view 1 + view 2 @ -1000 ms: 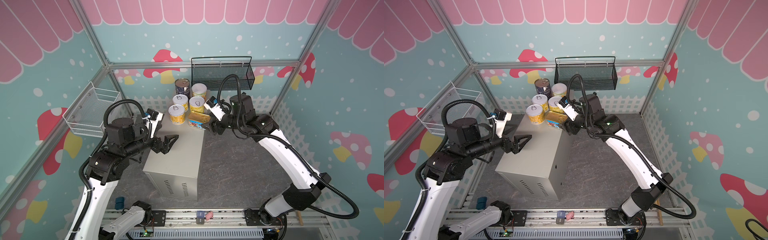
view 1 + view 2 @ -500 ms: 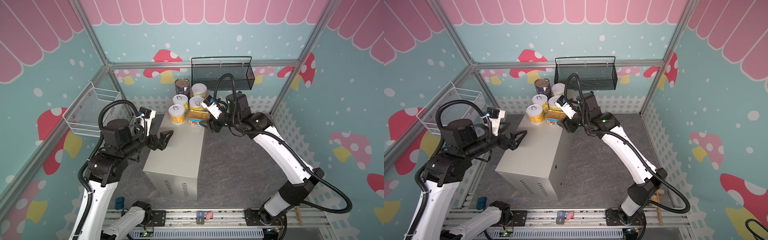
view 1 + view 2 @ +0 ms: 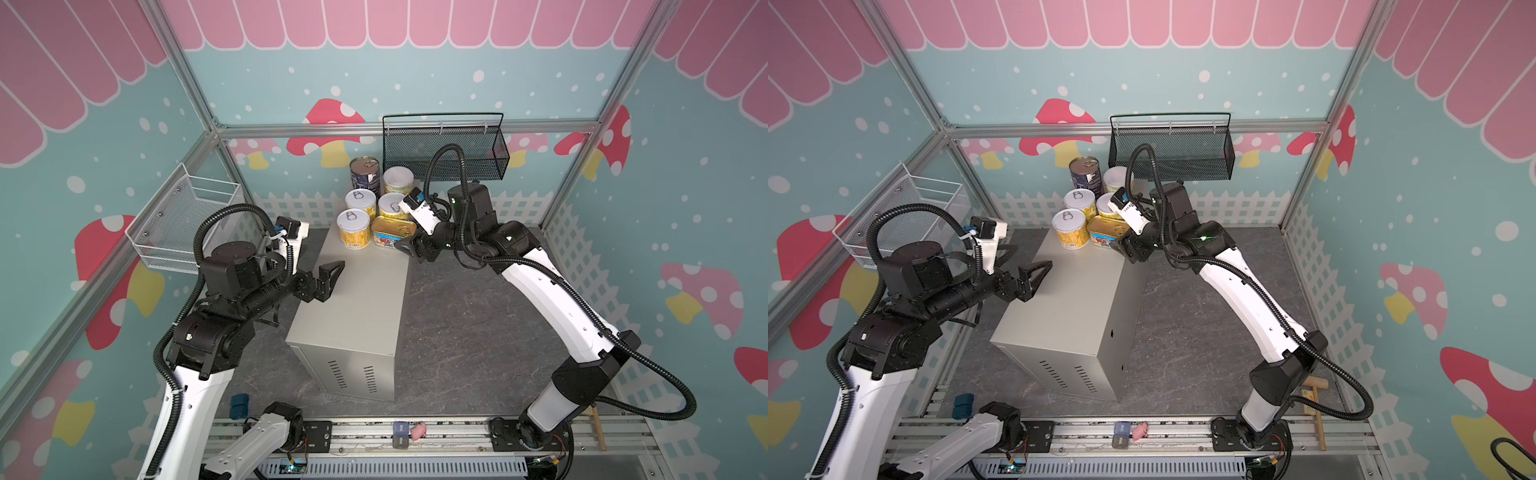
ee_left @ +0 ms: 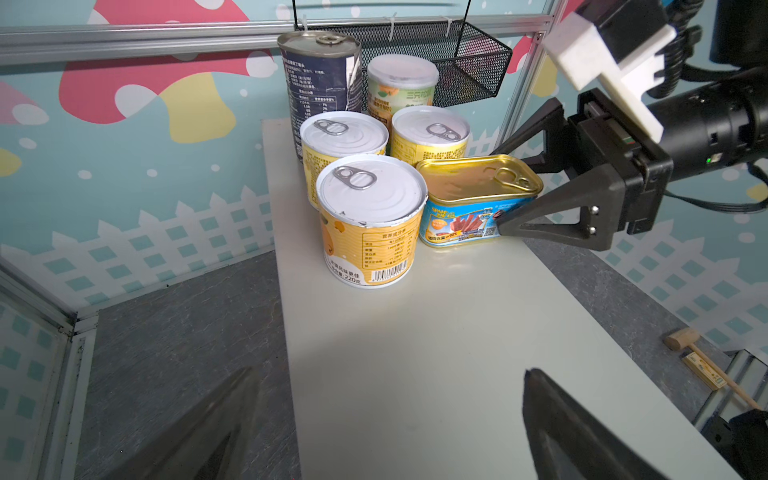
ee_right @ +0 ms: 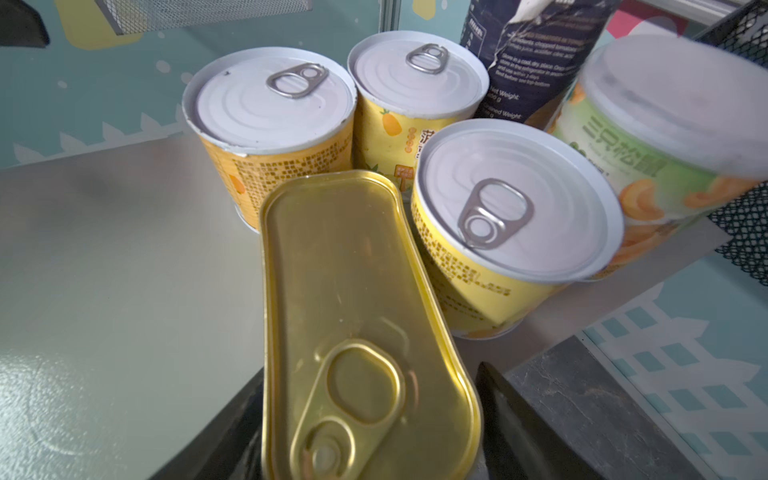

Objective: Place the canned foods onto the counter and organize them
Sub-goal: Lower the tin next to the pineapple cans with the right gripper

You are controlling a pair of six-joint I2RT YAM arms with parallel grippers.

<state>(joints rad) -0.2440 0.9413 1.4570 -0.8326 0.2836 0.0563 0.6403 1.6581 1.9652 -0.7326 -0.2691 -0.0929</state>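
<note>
The canned foods stand bunched at the far end of the beige-grey counter (image 3: 365,291). There are three short yellow pull-tab cans (image 3: 353,228), a navy can (image 3: 365,172), a white-lidded can (image 3: 398,179) and the flat gold-topped tin (image 3: 392,232). The tin lies flat on the counter top, against a yellow can (image 5: 515,232). My right gripper (image 3: 409,249) straddles the tin's (image 5: 345,291) near end. Its jaws are open, one finger on each side with a thin gap. My left gripper (image 3: 332,278) hovers open and empty over the counter's left edge (image 4: 415,332), well short of the cans.
A black mesh basket (image 3: 444,153) hangs on the back wall just behind the cans. A white wire basket (image 3: 187,224) is fixed to the left wall. A small wooden mallet (image 3: 1316,399) lies on the floor at the front right. White picket fencing lines the walls.
The right gripper carried the gold-topped tin a little further back against the yellow cans, and its jaws have stayed about as wide as before. The left gripper drew back slightly to the left, still open.
</note>
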